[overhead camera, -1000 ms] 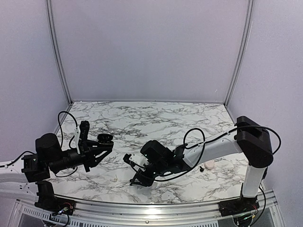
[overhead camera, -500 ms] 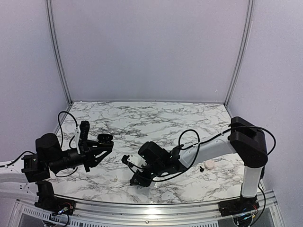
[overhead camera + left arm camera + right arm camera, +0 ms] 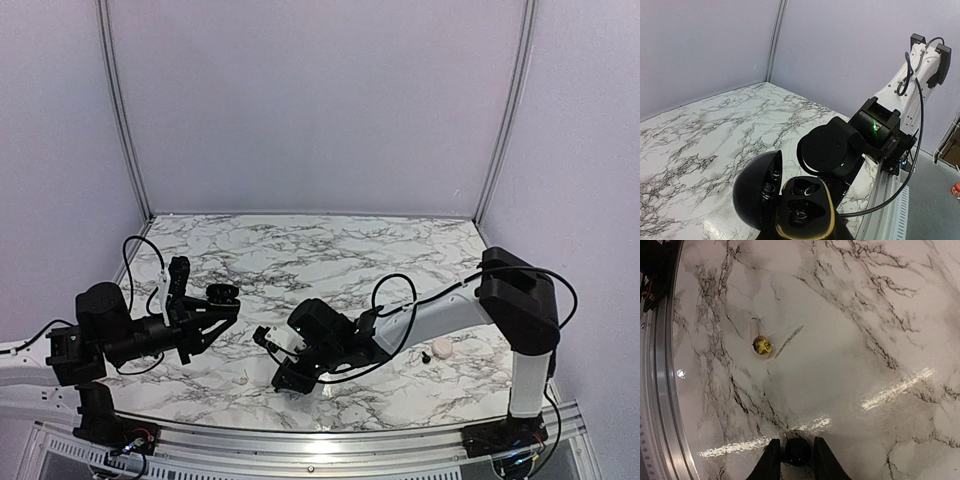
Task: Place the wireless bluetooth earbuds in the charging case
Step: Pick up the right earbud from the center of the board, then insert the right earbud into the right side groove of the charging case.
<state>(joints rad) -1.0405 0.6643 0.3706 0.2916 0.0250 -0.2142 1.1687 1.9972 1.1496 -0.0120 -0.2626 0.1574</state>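
The charging case is the black, gold-rimmed shell held up off the marble table. Its lid is swung open and stands beside the body, and two dark hollows show inside. I can't tell whether anything sits in them. The left gripper has the case clamped at its tip. From the wrist view the fingers themselves are hidden under the case.

Below the case and off to its right, low over the marble, the right gripper is closing on a small round black earbud, with one finger on each side of it. Whether the bud is clear of the surface I can't tell from here.

Nearer the front edge than the case, and between it and that bud, a small pale piece with a gold spot lies alone on the marble. It is not far from the silver rail.

Far to the right of the case, beyond the right arm's forearm, a second tiny black earbud lies just beside a cream-white rounded piece. It is too small for me to tell whether the two touch.
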